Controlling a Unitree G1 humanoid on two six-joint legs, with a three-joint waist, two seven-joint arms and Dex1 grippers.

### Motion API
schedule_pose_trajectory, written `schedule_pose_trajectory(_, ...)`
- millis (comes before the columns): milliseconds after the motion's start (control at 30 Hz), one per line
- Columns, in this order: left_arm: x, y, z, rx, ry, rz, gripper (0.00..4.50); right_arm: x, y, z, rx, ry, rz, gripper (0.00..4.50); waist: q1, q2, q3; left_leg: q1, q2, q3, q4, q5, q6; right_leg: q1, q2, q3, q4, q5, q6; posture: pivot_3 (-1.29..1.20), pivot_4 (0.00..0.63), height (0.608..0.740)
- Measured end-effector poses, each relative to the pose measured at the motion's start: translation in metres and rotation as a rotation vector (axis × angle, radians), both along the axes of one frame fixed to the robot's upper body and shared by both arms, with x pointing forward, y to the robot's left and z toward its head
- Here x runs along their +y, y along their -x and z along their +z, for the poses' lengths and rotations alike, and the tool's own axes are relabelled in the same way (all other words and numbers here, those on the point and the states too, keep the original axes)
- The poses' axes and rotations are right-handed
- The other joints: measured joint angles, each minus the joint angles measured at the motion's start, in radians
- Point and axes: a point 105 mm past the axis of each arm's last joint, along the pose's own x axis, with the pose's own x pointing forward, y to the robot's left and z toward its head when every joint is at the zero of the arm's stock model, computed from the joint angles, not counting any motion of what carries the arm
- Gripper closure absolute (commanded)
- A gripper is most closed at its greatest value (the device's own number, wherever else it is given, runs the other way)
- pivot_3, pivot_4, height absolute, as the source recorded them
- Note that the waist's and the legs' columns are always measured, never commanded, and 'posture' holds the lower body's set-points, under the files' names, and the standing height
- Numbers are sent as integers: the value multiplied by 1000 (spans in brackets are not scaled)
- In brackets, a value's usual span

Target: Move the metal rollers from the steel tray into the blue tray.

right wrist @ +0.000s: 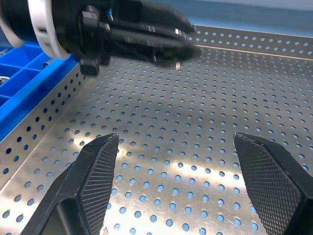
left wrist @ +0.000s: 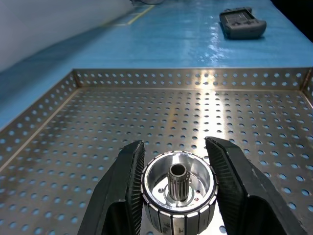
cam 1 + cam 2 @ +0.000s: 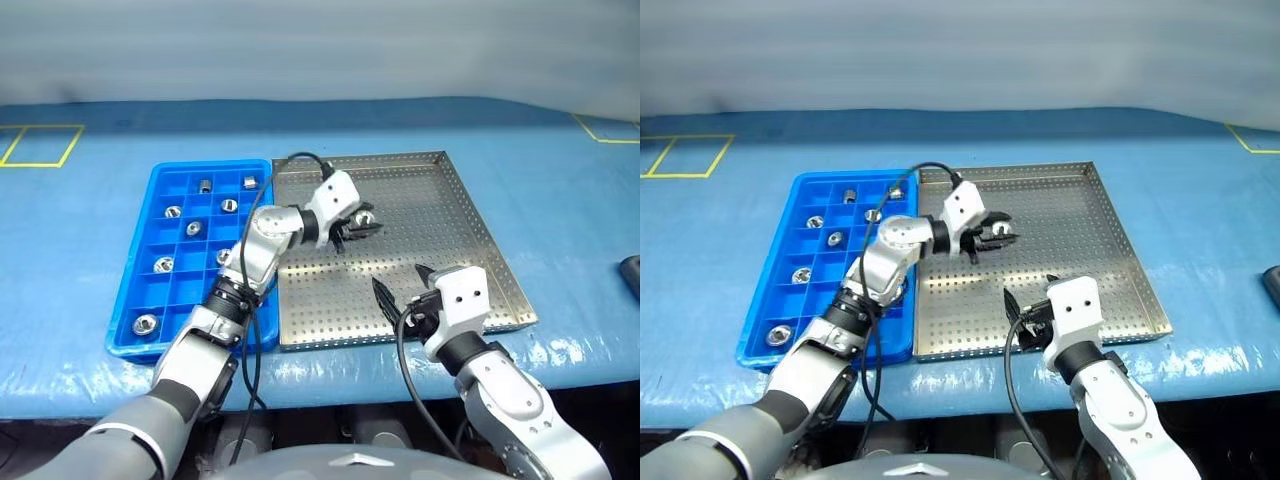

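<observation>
My left gripper (image 3: 357, 224) is shut on one metal roller (image 2: 178, 190), a shiny ring with a central hub, held well above the steel tray (image 3: 450, 235) near its left middle. The perforated floor around it is bare. Left of the steel tray and touching it lies the blue tray (image 3: 132, 262), with several metal rollers (image 3: 193, 228) each in its own compartment. My right gripper (image 3: 403, 288) hovers open over the steel tray's near edge with nothing between its fingers (image 1: 98, 169). The right wrist view shows my left gripper (image 1: 146, 41) ahead of it.
A dark handheld device (image 2: 243, 23) lies on the blue table cover beyond the steel tray's right side, near the table's right edge (image 3: 632, 275). Yellow tape outlines (image 3: 40, 146) mark the cover at the far left and far right.
</observation>
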Motion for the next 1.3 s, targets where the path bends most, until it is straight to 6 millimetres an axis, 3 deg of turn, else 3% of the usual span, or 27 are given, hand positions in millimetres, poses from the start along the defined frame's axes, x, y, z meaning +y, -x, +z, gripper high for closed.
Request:
schedule_pose_trajectory(167,55,-3,7,-17,-17,194,2815,17,-13,4,-18,5,104,547,18,0,0,1,0,-1,0,1,-1,1,1,-1,1,0,0,87,150,740)
schedule_pose_trajectory(333,100,11,7,-1,-17,346,2815,33,-23,7,-36,15,211,547,46,0,0,0,0,-1,0,1,-1,1,-1,-1,0,2,-4,147,150,740)
schedule_pose_trajectory(500,128,27,2,29,-15,489,2815,50,-30,7,-33,22,311,547,82,-1,0,0,0,-2,0,1,-1,2,-2,-3,0,2,-5,204,150,740)
schedule_pose_trajectory(667,160,43,-14,93,-33,645,2815,62,-30,0,-7,27,387,547,98,-1,0,0,0,-3,0,1,-1,2,-2,-4,0,2,-5,244,150,740)
schedule_pose_trajectory(1033,186,66,-50,203,-124,768,2815,69,-31,-4,9,34,436,547,131,-1,0,0,1,-3,0,1,-1,1,-2,-4,0,-2,-12,253,150,740)
schedule_pose_trajectory(1300,191,72,-61,239,-132,798,2815,68,-30,-7,21,26,417,547,130,-1,0,1,1,-3,0,1,-1,2,-3,-5,0,-2,-12,223,150,740)
